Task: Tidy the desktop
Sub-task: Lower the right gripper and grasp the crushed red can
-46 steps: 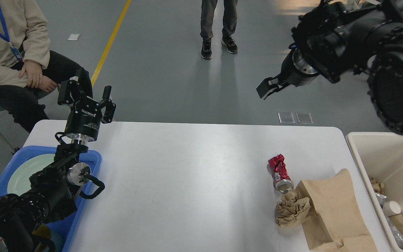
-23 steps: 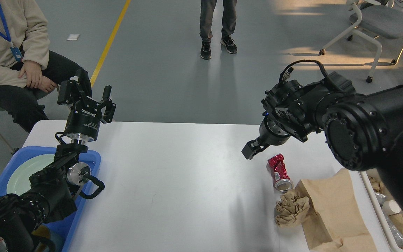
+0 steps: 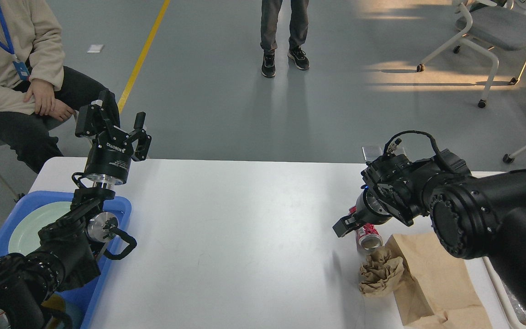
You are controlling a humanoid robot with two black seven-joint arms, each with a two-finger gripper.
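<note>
The white desktop [image 3: 244, 228] fills the middle of the head view. On its right side lies a crushed red can [image 3: 369, 234], mostly covered by my right gripper [image 3: 351, 225], which has come down right over it. One dark finger [image 3: 341, 227] shows just left of the can; the other is hidden, so I cannot see how the jaws stand. A crumpled brown paper ball [image 3: 381, 274] and a flat brown paper bag [image 3: 432, 274] lie just in front of the can. My left gripper [image 3: 133, 132] is raised over the back left corner, open and holding nothing.
A blue tray [image 3: 119, 204] with a pale green plate [image 3: 30, 224] sits at the left edge under my left arm. My right arm hides the far right side. A seated person [image 3: 12, 59] is at the back left, and a standing person [image 3: 286, 32] is behind the table.
My right arm has swung down and toward me, from high above the back right to the red can. The left arm, can, paper ball and bag have not moved.
</note>
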